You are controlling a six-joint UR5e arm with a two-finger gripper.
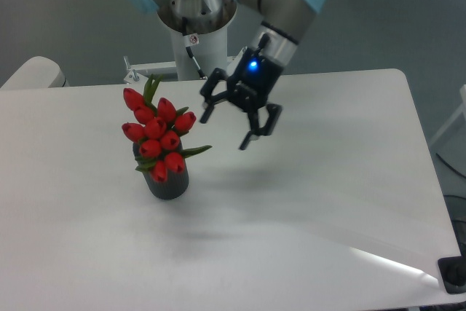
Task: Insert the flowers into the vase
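The flowers [158, 133], a tight bunch of red tulip buds w/ green leaves, stand in the vase [168, 181], which sits on the white table [328, 202] toward the left of centre. The bunch is wider than the vase and spills over its rim, leaning a bit up and to the left; lowest buds hang over the front wall, so the vase's mouth is fully hidden and only the dark lower body shows. Stems can't be seen at all, so how deep they sit in the hole is impossible to tell. Judging from this, the insert looks done: flowers are carried by the vase alone, nothing else touching them. The gripper [227, 126] hangs in the air just to the right of the bunch, apart from it, tilted w/ fingers pointing down and toward the camera, jaws spread wide and holding nothing. A blue light glows on its wrist. What's prob left is only for the arm to clear off w/o brushing the nearest bud, which lies near the finger on the left of the view. The arm's upper links are cut off by the top edge of the view; its base pedestal [195, 41] stands behind the table's far edge. A dark object at the lower right corner is cropped and too small to identify.
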